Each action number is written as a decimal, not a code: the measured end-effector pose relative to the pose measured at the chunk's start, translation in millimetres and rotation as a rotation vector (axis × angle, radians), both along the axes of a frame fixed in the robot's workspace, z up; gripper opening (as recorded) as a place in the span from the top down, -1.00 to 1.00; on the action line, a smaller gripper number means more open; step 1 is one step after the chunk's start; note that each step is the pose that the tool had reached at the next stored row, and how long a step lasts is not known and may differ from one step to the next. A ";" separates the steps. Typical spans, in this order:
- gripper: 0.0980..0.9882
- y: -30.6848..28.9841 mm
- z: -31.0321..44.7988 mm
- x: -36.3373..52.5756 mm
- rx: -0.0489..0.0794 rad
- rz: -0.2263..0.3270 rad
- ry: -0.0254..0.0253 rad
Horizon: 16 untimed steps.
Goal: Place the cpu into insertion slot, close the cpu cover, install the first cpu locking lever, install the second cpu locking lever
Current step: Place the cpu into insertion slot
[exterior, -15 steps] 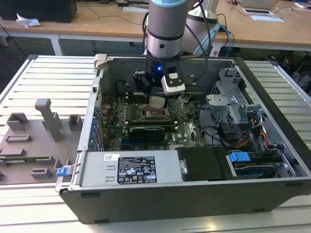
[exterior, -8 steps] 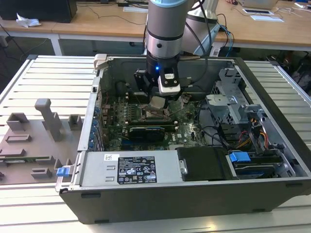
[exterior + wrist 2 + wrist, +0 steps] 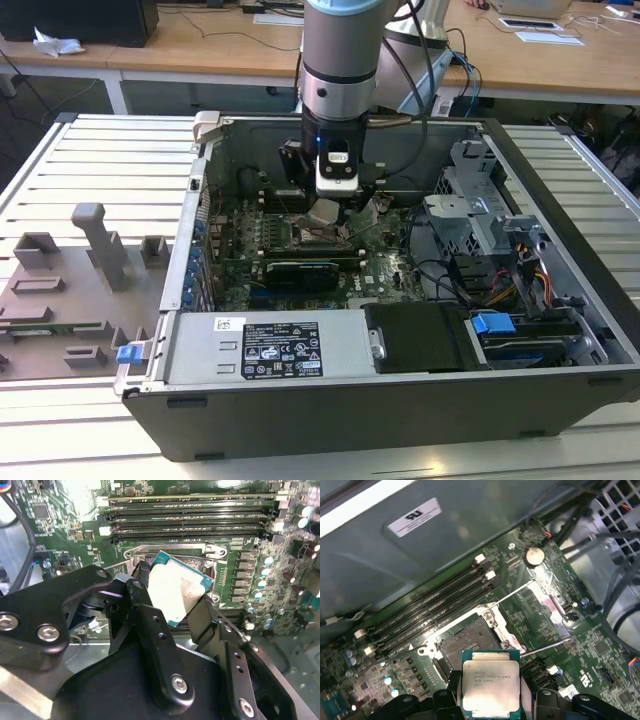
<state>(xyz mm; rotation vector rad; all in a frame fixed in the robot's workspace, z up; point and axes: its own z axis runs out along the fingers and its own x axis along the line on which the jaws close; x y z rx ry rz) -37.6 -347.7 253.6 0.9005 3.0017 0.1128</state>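
My gripper [image 3: 328,208] hangs inside the open computer case, shut on the cpu [image 3: 325,212], a flat square chip with a pale metal top. In both wrist views the black fingers [image 3: 142,582] clamp the chip's two opposite edges. The cpu [image 3: 490,682] hovers tilted just above and beside the insertion slot [image 3: 470,642], whose dark centre lies bare inside its silvery rim [image 3: 167,547]. The cpu cover [image 3: 547,607] is swung open to one side of the slot. A thin wire locking lever [image 3: 545,647] stands released along the cover.
Long black memory slots [image 3: 427,607] run beside the socket. The case holds a power supply [image 3: 265,350], a black card [image 3: 300,272], a drive cage [image 3: 480,215] and loose cables [image 3: 440,270]. A grey fixture plate [image 3: 70,290] lies outside the case at the exterior view's left.
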 end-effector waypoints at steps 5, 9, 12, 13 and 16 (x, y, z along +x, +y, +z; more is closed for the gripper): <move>0.00 0.0 -0.2 0.0 -0.001 -0.077 0.0000; 0.00 0.0 -0.3 0.0 -0.002 -0.140 0.0000; 0.00 0.0 -0.3 0.0 -0.003 -0.184 0.0000; 0.00 0.0 -0.4 0.0 -0.003 -0.217 0.0000; 0.00 0.0 -0.6 0.0 -0.005 -0.284 -0.0001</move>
